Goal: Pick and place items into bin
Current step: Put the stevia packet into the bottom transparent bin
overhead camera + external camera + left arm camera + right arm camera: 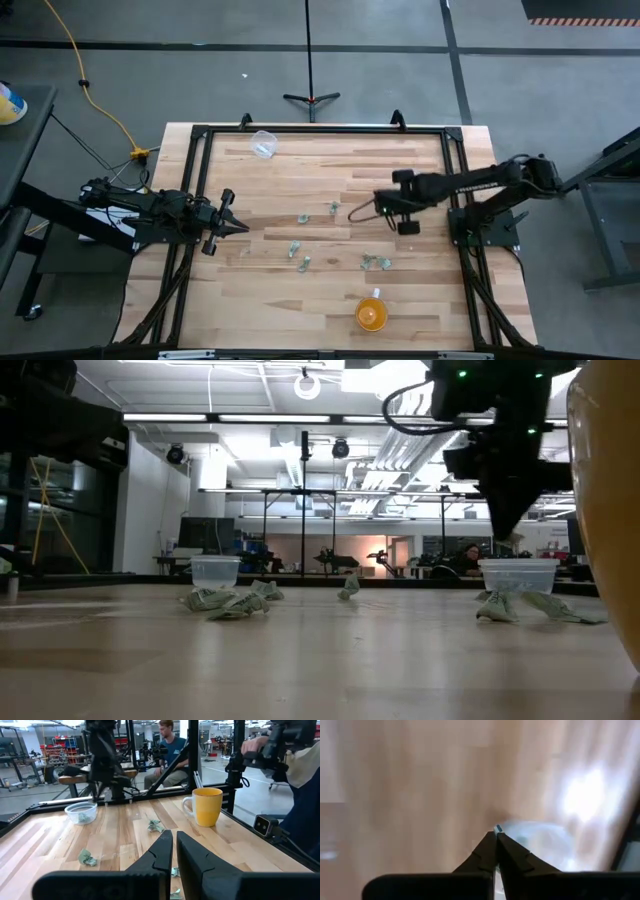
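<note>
Several tiny pale green-grey crumpled pieces lie on the wooden table; they also show in the low view and the left wrist view. My right gripper hangs above a clear round cup, which also shows in the low view. It is shut, with a small pale fleck at its tips. My left gripper is slightly open and empty, low at the table's left side. A second clear cup stands at the far edge. My right gripper pinches a tiny pale piece between the very tips of its two fingers. The fingers point down from above. The piece is lifted clear of the table, beside the clear cup's rim. The view is blurred, so no more of the hold shows.
An orange cup stands near the table's near edge, right of centre; it also shows in the left wrist view. A black frame runs round the table. People are beyond the table.
</note>
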Motion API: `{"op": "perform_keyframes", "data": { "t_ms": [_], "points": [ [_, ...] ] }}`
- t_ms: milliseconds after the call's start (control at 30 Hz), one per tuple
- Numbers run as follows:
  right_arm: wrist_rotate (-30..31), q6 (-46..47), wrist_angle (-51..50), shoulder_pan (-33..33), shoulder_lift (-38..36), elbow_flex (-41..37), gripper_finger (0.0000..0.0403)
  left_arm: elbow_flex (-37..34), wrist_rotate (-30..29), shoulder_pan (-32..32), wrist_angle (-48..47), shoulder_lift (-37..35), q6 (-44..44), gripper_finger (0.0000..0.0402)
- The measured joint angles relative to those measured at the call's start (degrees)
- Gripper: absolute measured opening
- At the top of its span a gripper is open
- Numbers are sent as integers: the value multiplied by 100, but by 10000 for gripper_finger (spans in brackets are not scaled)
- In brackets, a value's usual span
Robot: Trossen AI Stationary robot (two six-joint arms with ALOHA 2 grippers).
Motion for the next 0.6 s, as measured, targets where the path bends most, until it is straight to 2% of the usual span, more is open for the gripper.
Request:
{"op": "perform_keyframes", "data": {
  "t_ms": [167, 333, 467, 600],
  "points": [
    [-82, -506, -168, -758, -2, 134, 2, -1, -2, 1, 0, -1, 0, 62],
    [-119, -510, -294, -1534, -4, 121, 16, -1, -2, 1, -1, -2, 0, 62],
    [-460, -468, -287, -1950, -4, 117, 43, 0, -2, 2, 0, 0, 0, 62],
    [-841, -562, -129, -2156, -4, 117, 90, -1, -2, 1, -1, -2, 0, 62]
  ]
}}
